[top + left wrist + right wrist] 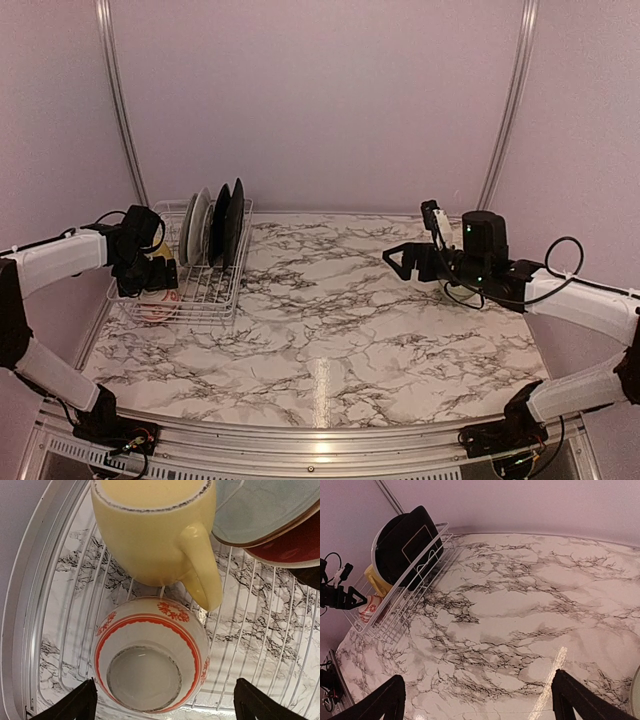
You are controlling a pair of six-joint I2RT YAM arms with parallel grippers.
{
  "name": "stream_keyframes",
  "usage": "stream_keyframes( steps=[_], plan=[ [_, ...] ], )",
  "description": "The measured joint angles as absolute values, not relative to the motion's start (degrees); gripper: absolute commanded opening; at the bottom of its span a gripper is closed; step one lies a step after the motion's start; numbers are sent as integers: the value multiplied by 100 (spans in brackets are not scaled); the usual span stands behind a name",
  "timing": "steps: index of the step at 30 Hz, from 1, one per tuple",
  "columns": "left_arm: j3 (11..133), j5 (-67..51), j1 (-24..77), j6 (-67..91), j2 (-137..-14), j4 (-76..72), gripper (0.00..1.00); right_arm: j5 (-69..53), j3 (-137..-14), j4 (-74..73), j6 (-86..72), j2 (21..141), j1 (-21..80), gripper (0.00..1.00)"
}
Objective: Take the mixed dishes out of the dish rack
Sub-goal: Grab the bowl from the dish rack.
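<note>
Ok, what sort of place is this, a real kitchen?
Probably a lab test booth, not a kitchen: plain pink walls with metal rails, a marble-patterned tabletop with a white wire dish rack, and two robot arms at its near edge.

White marble-patterned tabletop (330, 330) with dark veins, pale lilac walls (320, 100), metal corner poles (118, 100)

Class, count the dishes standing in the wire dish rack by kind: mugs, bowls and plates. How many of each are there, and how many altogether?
Mugs: 1, the yellow mug
Bowls: 1, the red-and-white patterned bowl
Plates: 4, the pale green plate, the red plate and what look like two black plates
Total: 6
</note>
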State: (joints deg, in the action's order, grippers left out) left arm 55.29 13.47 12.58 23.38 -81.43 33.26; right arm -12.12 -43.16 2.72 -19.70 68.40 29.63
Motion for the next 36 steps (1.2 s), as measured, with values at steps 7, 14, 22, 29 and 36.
stream_keyframes(
  steps=[7, 14, 22, 29, 36],
  plan=[
    [5454, 1297, 1087, 2287, -8143, 3267, 93, -1260, -4313, 303, -1973, 6943, 2963, 99],
    [5413, 1135, 982, 2200, -8320, 3096, 78, -1273, -4198, 445, -1994, 6941, 2963, 99],
    [5393, 1098, 963, 2233, -8359, 3002, 67, -1278, -4130, 471, -1994, 6938, 2963, 99],
    [5365, 1116, 963, 2202, -8324, 3011, 69, -1278, -4117, 513, -2003, 6932, 2963, 99],
    [5295, 1120, 963, 2154, -8246, 2995, 52, -1319, -4108, 565, -2088, 6941, 2963, 99]
  ],
)
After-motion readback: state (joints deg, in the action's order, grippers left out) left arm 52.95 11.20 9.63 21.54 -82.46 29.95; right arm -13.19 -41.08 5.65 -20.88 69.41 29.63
